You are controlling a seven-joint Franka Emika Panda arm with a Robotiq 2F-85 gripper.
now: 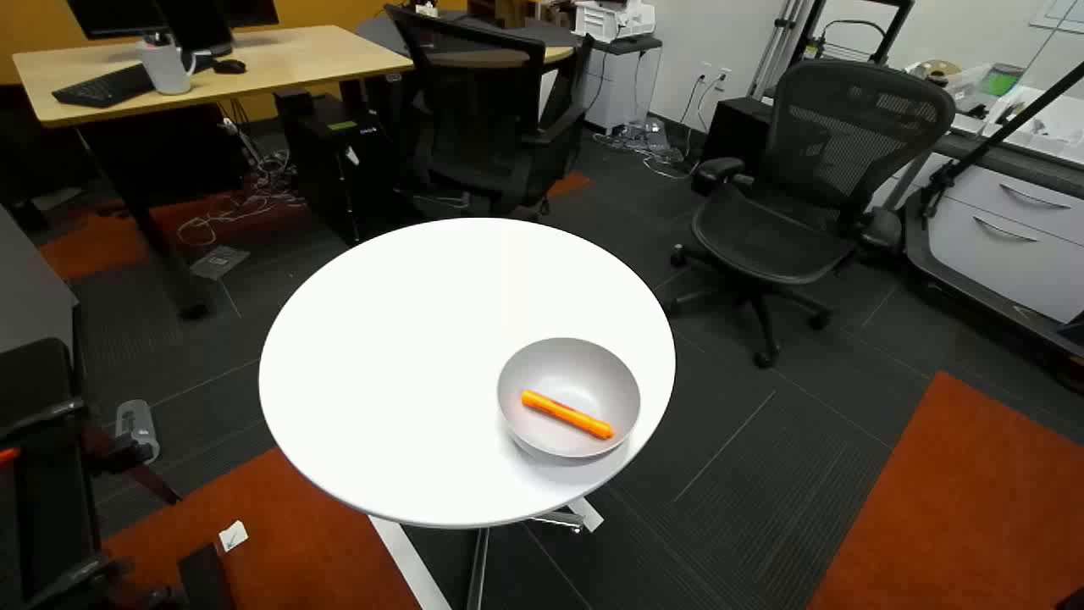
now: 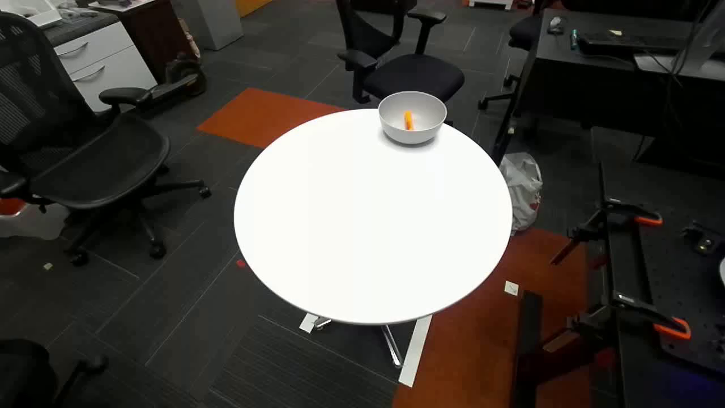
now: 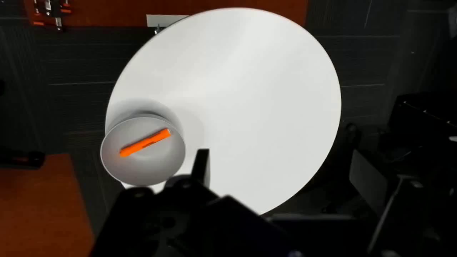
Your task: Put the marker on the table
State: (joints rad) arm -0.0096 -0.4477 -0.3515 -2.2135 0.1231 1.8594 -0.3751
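The marker, a slim orange stick, lies inside the grey bowl in both exterior views [image 1: 567, 414] [image 2: 408, 120] and in the wrist view [image 3: 145, 142]. The bowl [image 1: 563, 356] [image 2: 397, 132] [image 3: 150, 170] stands upright near the edge of the round white table [image 1: 406, 364] [image 2: 362, 221] [image 3: 242, 85]. My gripper [image 3: 279, 150] shows only in the wrist view. Its two fingers are wide apart with nothing between them. It is above the table, and the bowl with the marker lies to the left of the left finger in that view. The arm is out of both exterior views.
A black mesh chair [image 1: 821, 186] [image 2: 85, 136] stands beside the table. Another black chair [image 2: 413, 73] is behind the bowl. A dark bench with orange-tipped clamps [image 2: 645, 317] stands at the side. A wooden desk [image 1: 279, 55] is farther off.
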